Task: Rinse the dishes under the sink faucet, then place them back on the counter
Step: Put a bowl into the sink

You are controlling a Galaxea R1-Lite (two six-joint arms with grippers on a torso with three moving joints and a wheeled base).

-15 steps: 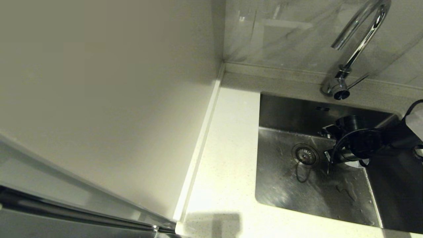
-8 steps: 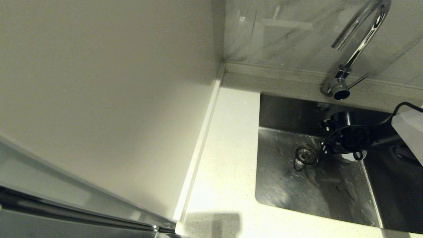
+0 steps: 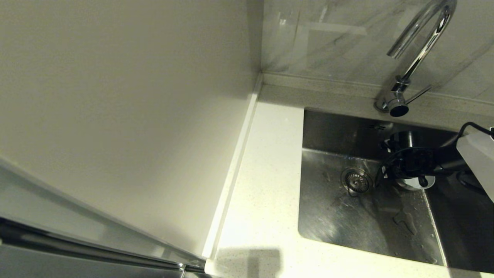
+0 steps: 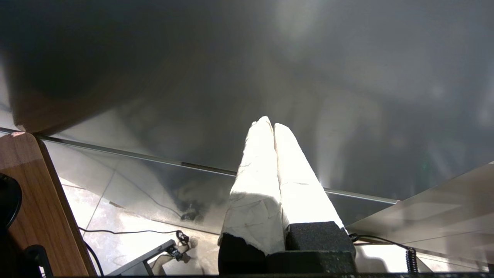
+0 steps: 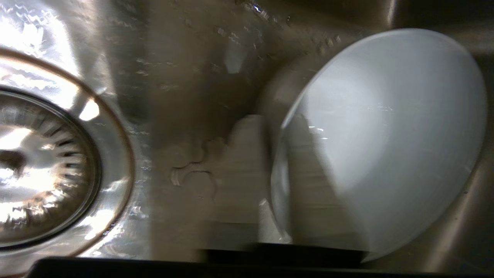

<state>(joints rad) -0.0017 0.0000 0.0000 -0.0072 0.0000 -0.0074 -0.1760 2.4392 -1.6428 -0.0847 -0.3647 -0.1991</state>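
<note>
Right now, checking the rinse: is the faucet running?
Apparently off: no stream falls from the faucet spout into the sink.

Quick headcount of what shows up here. One dish: a single white bowl [image 5: 386,135], and it peeks out under the arm in the head view too [image 3: 415,183]. No second or third bowl shows in any view. One sink [image 3: 328,220], with one round strainer drain [image 3: 356,180] in its floor and what looks like a pair of small overflow slots [image 3: 376,126] on the back wall, though they're too small to count for sure. One chrome faucet [image 3: 417,58] with one thin side lever [image 3: 418,95]. One stretch of speckled counter [image 3: 266,185]. Two grippers total: the right gripper [image 3: 401,164] down in the sink, the left gripper [image 4: 272,127] off on its own.
</note>
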